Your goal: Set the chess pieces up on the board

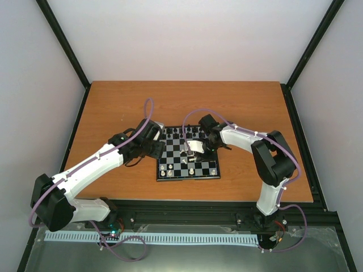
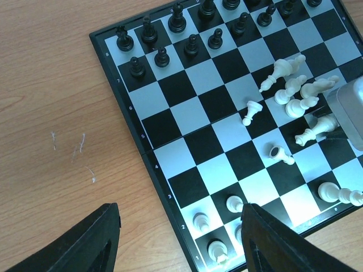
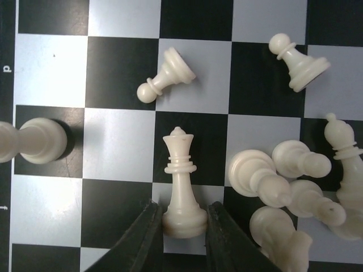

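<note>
The chessboard [image 1: 173,170] lies mid-table, and it also shows in the left wrist view [image 2: 187,187]. Black pieces [image 2: 170,37] stand in two rows at its far edge. A heap of cream pieces [image 2: 295,93] lies toppled near the board's middle, and it also shows in the right wrist view [image 3: 283,181]. A few cream pieces [image 2: 218,226] stand at the near edge. My right gripper [image 3: 185,229] is shut on the base of a cream queen [image 3: 181,187], over the board. My left gripper [image 2: 178,238] is open and empty over the board's left edge.
The board rests on a brown wooden table [image 1: 113,102]. Black frame posts [image 1: 62,39] and pale walls bound it. A toppled cream pawn [image 3: 164,76] and a cream piece at the left edge [image 3: 34,140] lie close to my right gripper.
</note>
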`<action>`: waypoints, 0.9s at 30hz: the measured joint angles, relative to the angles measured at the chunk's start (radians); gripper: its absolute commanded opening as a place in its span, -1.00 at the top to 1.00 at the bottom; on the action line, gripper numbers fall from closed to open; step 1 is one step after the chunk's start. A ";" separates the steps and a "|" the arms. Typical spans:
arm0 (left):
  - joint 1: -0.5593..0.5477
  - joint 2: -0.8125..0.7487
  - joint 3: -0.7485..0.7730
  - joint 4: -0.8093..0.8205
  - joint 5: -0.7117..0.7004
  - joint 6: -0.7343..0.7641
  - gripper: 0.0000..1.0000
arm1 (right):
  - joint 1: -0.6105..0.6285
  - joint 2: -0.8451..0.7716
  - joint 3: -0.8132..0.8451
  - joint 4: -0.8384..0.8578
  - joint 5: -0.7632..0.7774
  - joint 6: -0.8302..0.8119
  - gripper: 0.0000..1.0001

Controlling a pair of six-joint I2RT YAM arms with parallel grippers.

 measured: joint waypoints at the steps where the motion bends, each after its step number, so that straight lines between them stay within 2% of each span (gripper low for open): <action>1: 0.000 0.000 0.000 0.000 0.003 0.000 -0.22 | 0.000 0.000 0.000 0.000 0.001 0.004 0.68; 6: 0.000 0.000 -0.002 0.019 0.050 -0.005 -0.19 | -0.004 -0.026 -0.019 0.000 0.012 0.033 0.73; 12: 0.000 0.000 -0.047 0.132 0.135 -0.054 -0.21 | -0.029 -0.187 -0.059 -0.054 -0.048 0.135 0.79; 19: 0.000 -0.006 -0.105 0.374 0.257 -0.147 -0.22 | -0.056 -0.371 -0.058 -0.068 -0.154 0.345 0.78; 22: 0.000 -0.005 -0.105 0.494 0.322 -0.192 -0.25 | -0.063 -0.398 -0.061 -0.063 -0.196 0.425 0.78; 27: 0.000 0.043 -0.105 0.668 0.470 -0.268 -0.14 | -0.067 -0.412 -0.074 -0.044 -0.224 0.500 0.79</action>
